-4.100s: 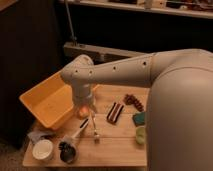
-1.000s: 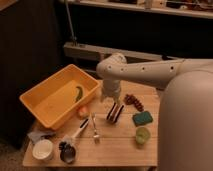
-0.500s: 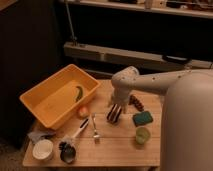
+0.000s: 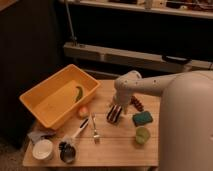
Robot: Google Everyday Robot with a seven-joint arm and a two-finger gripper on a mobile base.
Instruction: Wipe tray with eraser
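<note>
**A:** Where is the pincer?

**B:** The pincer [image 4: 116,110] is just right of the frame's centre. It points down from the pale arm, directly over the eraser [image 4: 113,118]. Its fingers are spread wide, but I cannot tell whether they touch the block.

**A:** And the eraser?

**B:** It is a dark striped block on the tabletop [image 4: 115,150]. A small orange round thing [image 4: 83,111] lies to its left and a teal sponge [image 4: 142,118] to its right.

**A:** The tray?

**B:** The yellow-orange tray [image 4: 47,102] fills the left-centre of the frame, apart from the eraser. A curved green piece [image 4: 79,93] lies inside it.

**A:** Anything lower down?

**B:** A fork [image 4: 94,129], a white-handled brush [image 4: 74,136], a white cup [image 4: 43,149] at lower left, and a green cup [image 4: 142,135] below the sponge.
</note>
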